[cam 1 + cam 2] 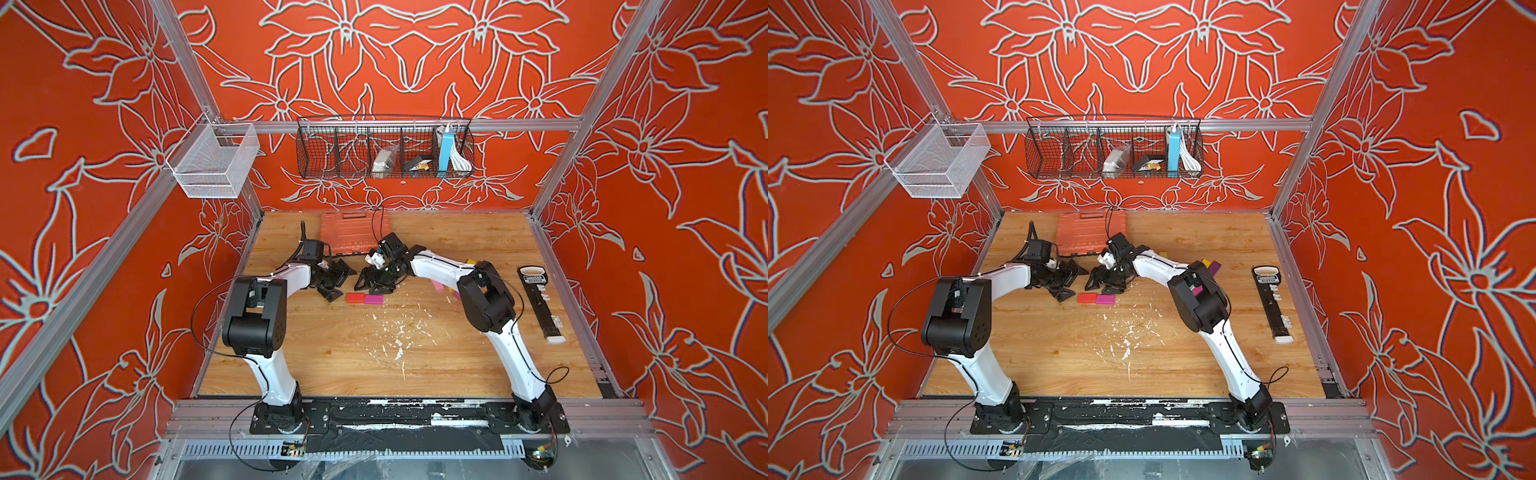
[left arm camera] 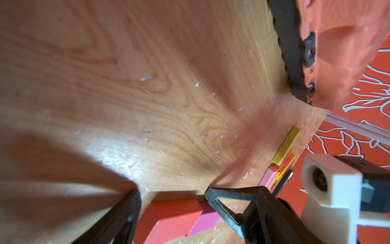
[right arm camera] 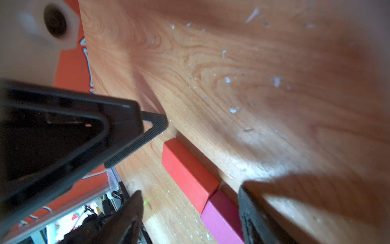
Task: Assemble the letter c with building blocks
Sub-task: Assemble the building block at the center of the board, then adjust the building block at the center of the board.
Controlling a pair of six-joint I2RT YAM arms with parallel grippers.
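Observation:
A red block (image 1: 355,298) and a magenta block (image 1: 373,299) lie end to end on the wooden table, seen in both top views. My left gripper (image 1: 341,285) is open just left of the red block (image 2: 175,217), not holding it. My right gripper (image 1: 371,286) hovers open over the pair; in the right wrist view the magenta block (image 3: 221,219) lies flat between its fingers, with one finger (image 3: 251,215) close beside it. More building blocks sit in a heap behind the right arm: a long yellow one (image 2: 287,145), a pink one (image 2: 268,177) and a purple one (image 1: 1214,268).
A ribbed orange case (image 1: 353,232) lies at the back of the table, right behind both grippers. A long black tool (image 1: 540,303) lies near the right edge. White flecks (image 1: 399,336) are scattered over the middle. Wire baskets (image 1: 384,149) hang on the back wall.

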